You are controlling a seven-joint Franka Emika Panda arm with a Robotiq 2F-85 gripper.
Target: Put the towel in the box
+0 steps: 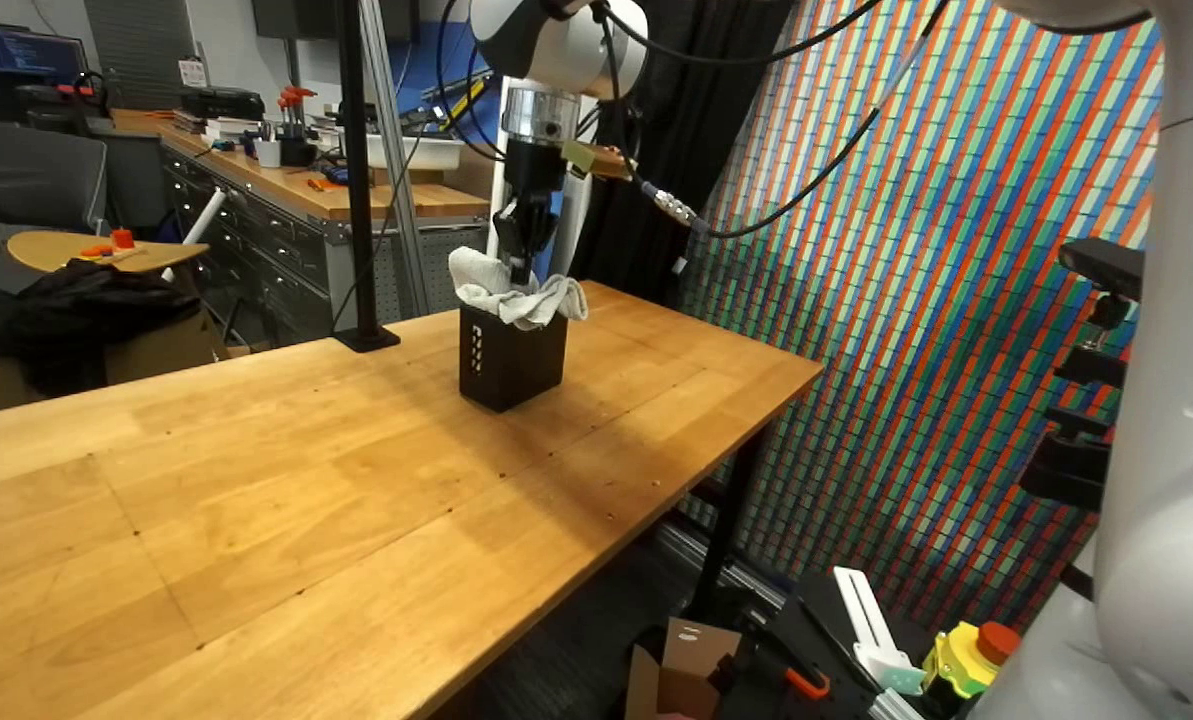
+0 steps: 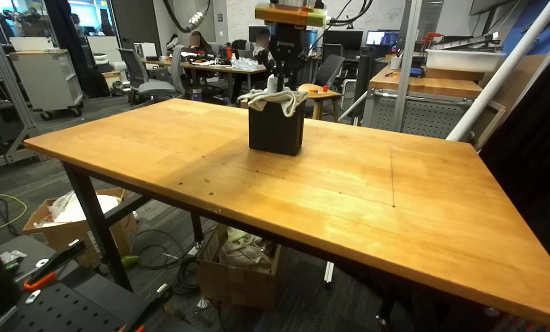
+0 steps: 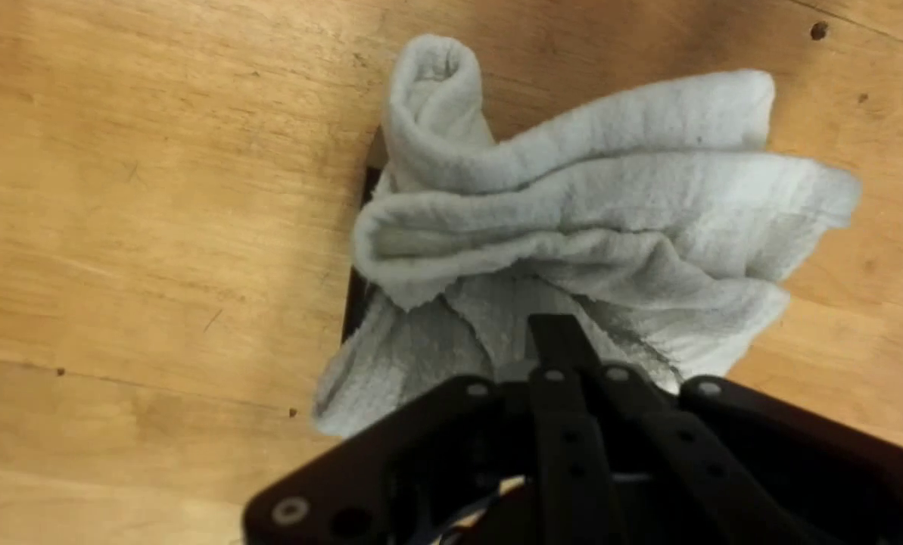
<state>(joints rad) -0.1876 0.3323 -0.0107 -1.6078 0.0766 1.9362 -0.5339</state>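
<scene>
A black box (image 1: 512, 368) stands upright on the wooden table; it also shows in an exterior view (image 2: 275, 130). A light grey-white towel (image 1: 480, 276) lies bunched over its open top, with edges hanging over the rim; it also shows in an exterior view (image 2: 289, 102). In the wrist view the folded towel (image 3: 542, 219) covers nearly the whole opening, and only a dark strip of the box (image 3: 356, 291) shows. My gripper (image 1: 521, 272) points down into the middle of the towel, its fingertips (image 3: 565, 341) together against or just above the cloth. No cloth shows between the fingers. The box's inside is hidden.
The wooden table (image 1: 286, 500) extends around the box. A black post (image 1: 361, 335) stands on the table's far edge. A cable (image 1: 806, 190) hangs from the arm. A cardboard box with cloths (image 2: 238, 281) sits on the floor under the table.
</scene>
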